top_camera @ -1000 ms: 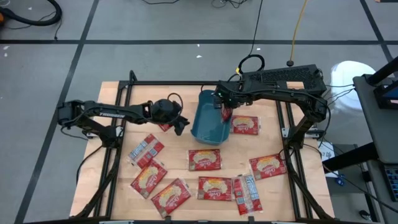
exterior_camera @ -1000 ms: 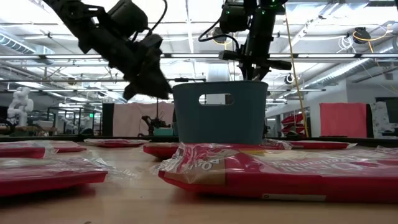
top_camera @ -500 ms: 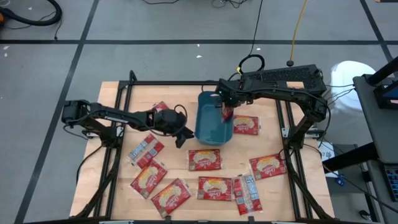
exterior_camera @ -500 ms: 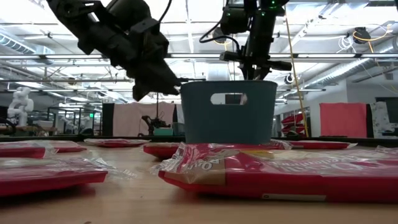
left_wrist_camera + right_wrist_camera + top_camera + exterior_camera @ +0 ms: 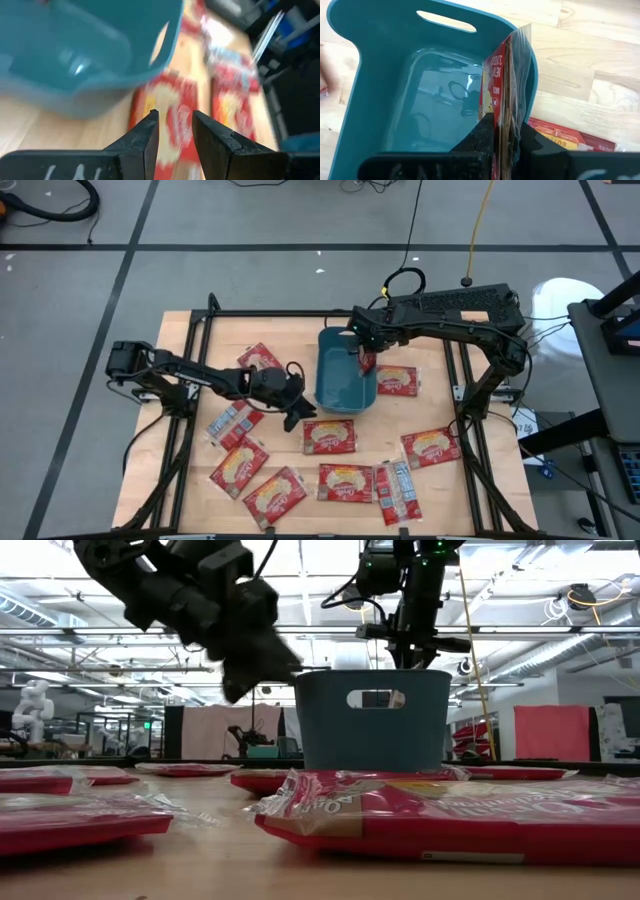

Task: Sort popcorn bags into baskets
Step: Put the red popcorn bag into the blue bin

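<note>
R gripper [image 5: 506, 131] jaws pinch bag [image 5: 502, 85] at bin [image 5: 380, 65] rim; L gripper [image 5: 175, 131] jaws narrow, empty.

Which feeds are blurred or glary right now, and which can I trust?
Left wrist view: smeared, the basket and bags streaked. Right wrist view: sharp, faint reflections on the basket floor, the held bag crisp. Low view: left gripper blurred, near bags soft. High view: even and clear.

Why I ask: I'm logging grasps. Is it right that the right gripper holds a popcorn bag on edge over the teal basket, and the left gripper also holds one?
Not quite. The right gripper does pinch a popcorn bag over the teal basket, but the left wrist view shows the left gripper holding nothing.
</note>
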`<act>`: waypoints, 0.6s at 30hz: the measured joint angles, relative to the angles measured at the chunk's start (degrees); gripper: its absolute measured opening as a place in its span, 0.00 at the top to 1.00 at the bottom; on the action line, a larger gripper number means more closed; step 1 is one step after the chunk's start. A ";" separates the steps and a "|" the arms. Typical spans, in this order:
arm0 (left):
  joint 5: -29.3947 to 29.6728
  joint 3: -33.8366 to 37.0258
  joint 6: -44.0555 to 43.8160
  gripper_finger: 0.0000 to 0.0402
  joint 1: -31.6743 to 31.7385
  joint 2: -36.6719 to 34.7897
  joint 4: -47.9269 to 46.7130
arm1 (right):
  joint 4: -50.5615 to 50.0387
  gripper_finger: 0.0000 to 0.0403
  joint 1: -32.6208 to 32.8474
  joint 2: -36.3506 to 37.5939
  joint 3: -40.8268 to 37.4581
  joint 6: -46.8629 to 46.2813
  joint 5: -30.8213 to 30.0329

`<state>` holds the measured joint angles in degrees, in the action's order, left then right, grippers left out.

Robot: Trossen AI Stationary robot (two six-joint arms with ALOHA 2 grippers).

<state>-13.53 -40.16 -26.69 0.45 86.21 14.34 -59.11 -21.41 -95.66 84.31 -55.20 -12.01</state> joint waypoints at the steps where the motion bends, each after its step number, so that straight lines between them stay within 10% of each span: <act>1: 0.02 -0.02 0.70 0.70 0.00 -0.21 -1.97 | -0.06 0.95 0.00 0.00 0.00 0.09 0.00; 5: 5.00 0.17 2.15 0.70 0.17 0.12 -9.51 | -0.31 0.95 0.00 0.00 0.00 0.90 0.00; 18: 10.54 0.07 -0.06 0.70 0.06 6.02 6.64 | -1.05 0.95 -0.02 0.00 0.00 -1.44 -0.22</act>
<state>-2.99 -40.10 -26.75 0.51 92.22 20.99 -60.16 -21.43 -95.66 84.31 -56.64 -12.23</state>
